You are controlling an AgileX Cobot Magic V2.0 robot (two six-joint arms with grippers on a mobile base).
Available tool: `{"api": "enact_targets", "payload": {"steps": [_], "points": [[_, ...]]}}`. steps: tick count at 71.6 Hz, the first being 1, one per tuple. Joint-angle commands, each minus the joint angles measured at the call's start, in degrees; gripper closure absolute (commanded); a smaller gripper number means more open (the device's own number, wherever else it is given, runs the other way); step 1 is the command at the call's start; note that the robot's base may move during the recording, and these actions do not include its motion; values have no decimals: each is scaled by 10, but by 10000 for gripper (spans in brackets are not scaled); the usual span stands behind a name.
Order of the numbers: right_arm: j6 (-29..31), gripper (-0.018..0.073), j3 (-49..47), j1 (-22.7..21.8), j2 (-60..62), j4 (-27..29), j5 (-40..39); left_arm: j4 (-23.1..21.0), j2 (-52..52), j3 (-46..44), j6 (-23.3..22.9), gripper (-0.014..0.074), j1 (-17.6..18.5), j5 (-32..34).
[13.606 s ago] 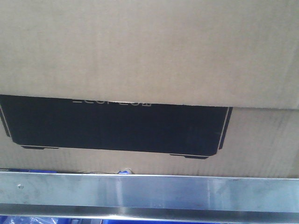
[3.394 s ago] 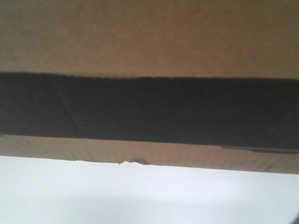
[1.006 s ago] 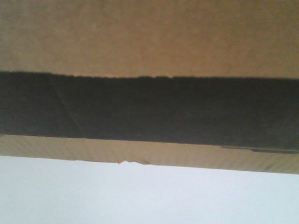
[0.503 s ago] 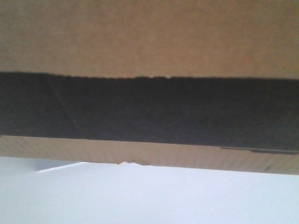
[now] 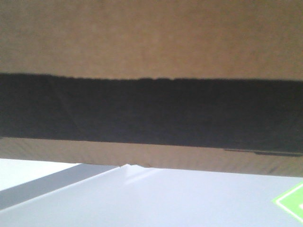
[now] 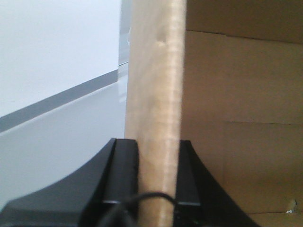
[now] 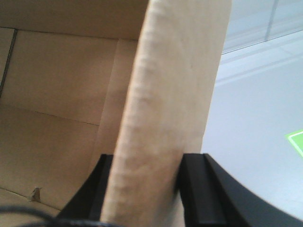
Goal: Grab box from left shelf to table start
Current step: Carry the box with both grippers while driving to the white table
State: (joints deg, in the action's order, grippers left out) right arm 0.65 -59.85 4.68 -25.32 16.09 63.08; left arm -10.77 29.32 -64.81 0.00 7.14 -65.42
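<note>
The brown cardboard box [image 5: 151, 38] with its black printed band fills most of the front view, held above the pale floor [image 5: 142, 198]. A corner of the green square marker [image 5: 291, 201] shows at the lower right. In the left wrist view my left gripper [image 6: 155, 151] is shut on the box's upright side wall [image 6: 154, 85]. My right gripper [image 7: 151, 165] is likewise shut on the opposite wall [image 7: 165, 94] of the box, whose open inside [image 7: 52, 94] shows to the left. The green marker [image 7: 296, 142] sits on the floor to the right. The left shelf is out of view.
A grey strip [image 5: 52, 182] runs diagonally along the floor's far edge, also visible as a grey strip [image 6: 57, 101] in the left wrist view. A pale wall [image 6: 52, 42] lies beyond it.
The box has left the shelf rail and hangs over the floor. In the last half second the floor's grey edge strip and the green marker have come into the front view.
</note>
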Motion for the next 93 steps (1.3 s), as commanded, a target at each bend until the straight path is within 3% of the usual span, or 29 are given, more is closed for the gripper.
{"api": "enact_targets", "payload": {"steps": [1,93], "points": [[12,501,-18,3,-7,85,-70,-126,3,-21,-14,692,5,87],[12,501,-18,3,-7,85,-69,-126,3,-21,-14,692,5,87]]}}
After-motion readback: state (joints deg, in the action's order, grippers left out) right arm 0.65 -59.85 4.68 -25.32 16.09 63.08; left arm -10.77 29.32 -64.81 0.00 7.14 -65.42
